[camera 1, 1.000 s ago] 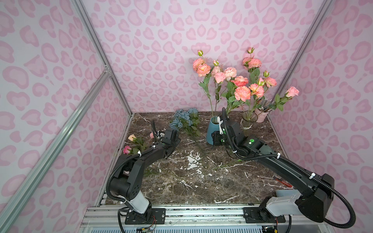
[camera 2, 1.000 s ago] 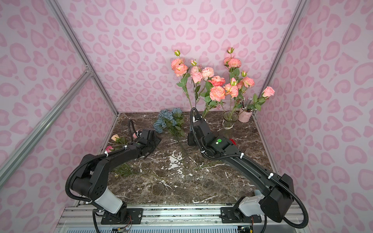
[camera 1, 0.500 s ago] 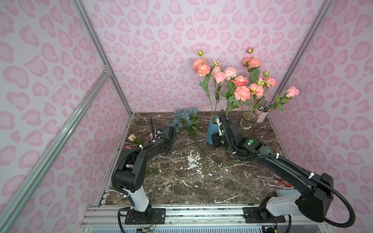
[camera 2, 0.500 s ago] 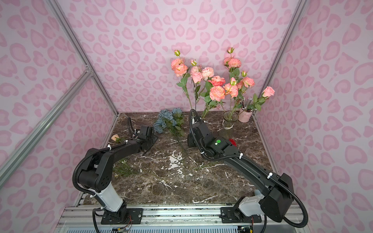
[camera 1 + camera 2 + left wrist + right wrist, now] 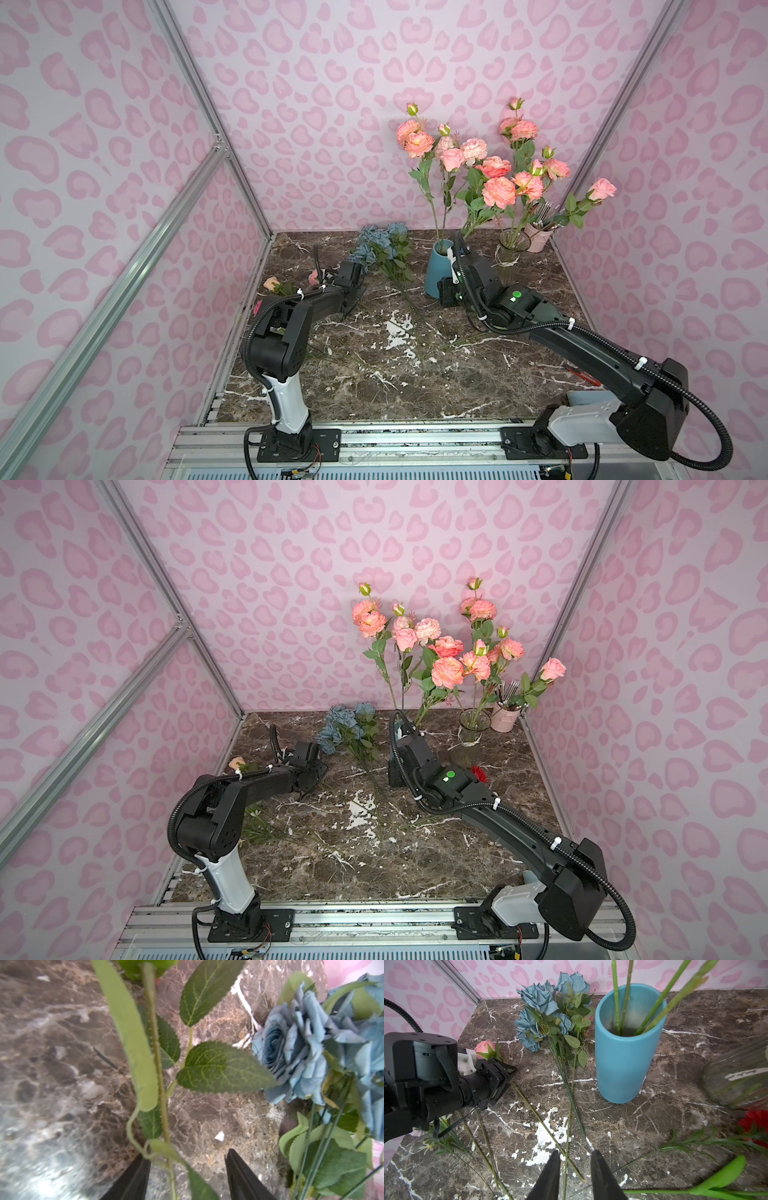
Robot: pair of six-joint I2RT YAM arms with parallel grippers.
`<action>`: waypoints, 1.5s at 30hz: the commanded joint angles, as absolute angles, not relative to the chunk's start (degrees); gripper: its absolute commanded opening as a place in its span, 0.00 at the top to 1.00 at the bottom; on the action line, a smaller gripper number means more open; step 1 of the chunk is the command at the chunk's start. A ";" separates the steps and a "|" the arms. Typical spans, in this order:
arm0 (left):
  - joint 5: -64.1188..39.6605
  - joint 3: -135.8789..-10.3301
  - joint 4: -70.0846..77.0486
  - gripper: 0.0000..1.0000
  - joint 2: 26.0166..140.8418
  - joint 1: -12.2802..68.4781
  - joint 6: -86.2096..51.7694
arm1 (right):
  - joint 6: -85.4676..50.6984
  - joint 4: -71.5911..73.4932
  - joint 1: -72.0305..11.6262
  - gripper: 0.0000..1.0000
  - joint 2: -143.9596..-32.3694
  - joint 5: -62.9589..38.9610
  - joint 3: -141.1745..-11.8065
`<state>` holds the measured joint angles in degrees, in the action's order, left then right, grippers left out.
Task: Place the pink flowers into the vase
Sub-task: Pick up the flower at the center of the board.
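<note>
Several pink flowers stand with their stems in the teal vase, and more rise from a glass vase. One pink rose lies on the table by my left wrist. Its leafy stem runs between the fingers of my left gripper, which is open, with the stem close to one finger. My right gripper hovers high in front of the teal vase, jaws a little apart and nothing held; loose stems lie beneath it.
A dusty-blue bunch lies between the arms, near my left gripper. A peach bloom sits at the left wall. A red bloom and a green leaf lie right. A pink bucket stands back right.
My left gripper has reached a little farther back along the rose stem and its jaws have narrowed slightly. The right arm has hardly moved.
</note>
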<state>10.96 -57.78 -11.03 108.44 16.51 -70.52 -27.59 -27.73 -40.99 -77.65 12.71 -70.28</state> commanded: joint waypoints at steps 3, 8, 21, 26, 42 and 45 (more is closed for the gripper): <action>11.25 -58.95 -9.94 0.44 109.98 16.56 -72.05 | -26.92 -26.64 -40.30 0.70 -76.55 13.01 -69.44; 11.68 -58.89 -9.89 0.58 110.57 16.55 -72.86 | -26.83 -25.93 -38.86 0.70 -75.27 11.97 -67.88; 12.96 -58.44 -10.07 0.94 111.06 17.11 -73.96 | -26.40 -25.02 -36.76 0.70 -73.04 10.38 -65.76; 14.80 -59.54 -12.51 0.96 109.23 17.49 -73.48 | -26.47 -24.79 -36.79 0.70 -72.63 10.29 -65.59; 30.77 -59.54 -17.69 0.96 96.32 18.03 -69.92 | -26.92 -24.36 -36.82 0.70 -72.51 9.62 -66.58; 34.27 -59.57 -18.44 0.96 93.95 18.08 -68.58 | -27.04 -23.74 -36.91 0.69 -72.24 10.12 -66.66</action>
<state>28.27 -59.53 -18.24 95.57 18.11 -70.19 -27.00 -25.89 -36.82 -72.69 10.09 -65.60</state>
